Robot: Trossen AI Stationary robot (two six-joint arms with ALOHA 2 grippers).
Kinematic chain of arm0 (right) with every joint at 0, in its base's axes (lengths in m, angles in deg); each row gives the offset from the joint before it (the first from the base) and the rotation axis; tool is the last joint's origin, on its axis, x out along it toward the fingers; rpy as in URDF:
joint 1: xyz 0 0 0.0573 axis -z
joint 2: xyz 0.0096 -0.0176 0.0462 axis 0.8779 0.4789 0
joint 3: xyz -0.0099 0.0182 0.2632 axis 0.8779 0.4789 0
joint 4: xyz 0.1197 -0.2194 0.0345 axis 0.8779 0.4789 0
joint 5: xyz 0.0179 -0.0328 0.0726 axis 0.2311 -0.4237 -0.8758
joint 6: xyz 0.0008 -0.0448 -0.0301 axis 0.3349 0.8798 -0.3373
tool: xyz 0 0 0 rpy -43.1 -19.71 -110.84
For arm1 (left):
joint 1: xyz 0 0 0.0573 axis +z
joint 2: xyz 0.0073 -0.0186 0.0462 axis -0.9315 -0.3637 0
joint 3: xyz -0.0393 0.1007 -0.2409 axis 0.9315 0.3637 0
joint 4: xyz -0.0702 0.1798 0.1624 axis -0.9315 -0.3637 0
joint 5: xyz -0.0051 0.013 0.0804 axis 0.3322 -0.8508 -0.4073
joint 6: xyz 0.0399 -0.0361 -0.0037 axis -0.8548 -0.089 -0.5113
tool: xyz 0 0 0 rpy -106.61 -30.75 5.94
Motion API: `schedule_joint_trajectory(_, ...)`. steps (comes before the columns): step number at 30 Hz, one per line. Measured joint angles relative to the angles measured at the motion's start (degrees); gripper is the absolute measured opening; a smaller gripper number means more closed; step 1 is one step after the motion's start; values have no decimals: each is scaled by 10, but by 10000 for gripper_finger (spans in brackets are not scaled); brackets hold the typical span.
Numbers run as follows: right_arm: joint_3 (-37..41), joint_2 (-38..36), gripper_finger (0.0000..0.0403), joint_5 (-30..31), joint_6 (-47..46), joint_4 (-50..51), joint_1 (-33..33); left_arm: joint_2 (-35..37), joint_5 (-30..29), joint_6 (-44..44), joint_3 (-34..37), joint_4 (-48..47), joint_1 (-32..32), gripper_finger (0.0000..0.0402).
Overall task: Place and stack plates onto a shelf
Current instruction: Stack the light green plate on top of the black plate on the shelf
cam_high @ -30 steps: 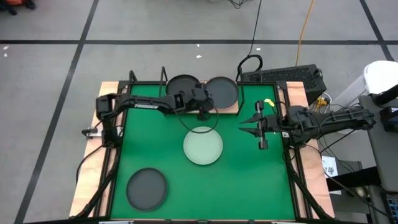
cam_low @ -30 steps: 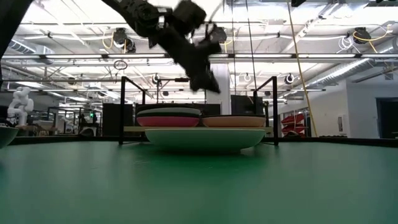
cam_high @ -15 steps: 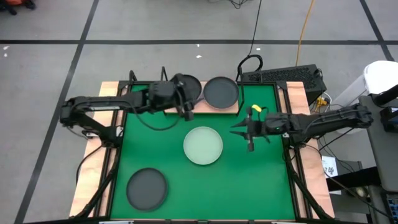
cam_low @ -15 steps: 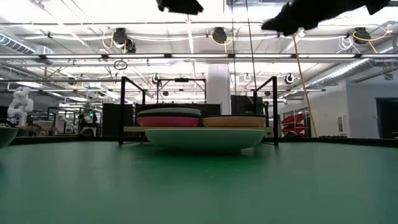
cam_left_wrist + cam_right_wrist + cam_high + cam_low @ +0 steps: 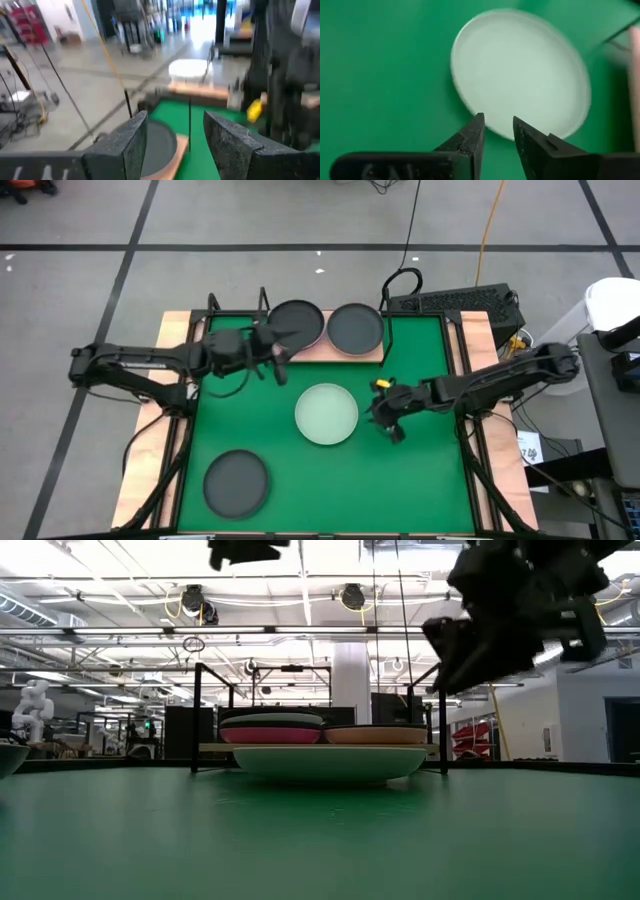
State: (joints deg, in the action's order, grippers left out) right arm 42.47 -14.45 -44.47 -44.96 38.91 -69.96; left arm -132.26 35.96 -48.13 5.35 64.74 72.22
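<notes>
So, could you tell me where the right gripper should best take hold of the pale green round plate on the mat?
Probably the raised rim nearest the right gripper. The pale green round plate lies flat and shallow on the green mat, so only its rim offers a pinch, one finger over it and one outside.

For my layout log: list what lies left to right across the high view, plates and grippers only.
Dark grey round plate on the mat → left gripper → pale green round plate → right gripper.

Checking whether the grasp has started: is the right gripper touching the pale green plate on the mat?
Apart. In the low view the right gripper hangs well above the pale green plate, with open background between them; its fingers hold nothing.
</notes>
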Motion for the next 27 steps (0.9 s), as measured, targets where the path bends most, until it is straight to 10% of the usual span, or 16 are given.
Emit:
schedule_joint_trajectory(12, 0, 134, 155, 22, 89, -111, -16, 148, -44, 58, 222, 192, -18, 197)
schedule_joint_trajectory(27, 0, 220, 115, 52, 139, -162, -16, 196, -56, 89, 270, 196, -38, 197)
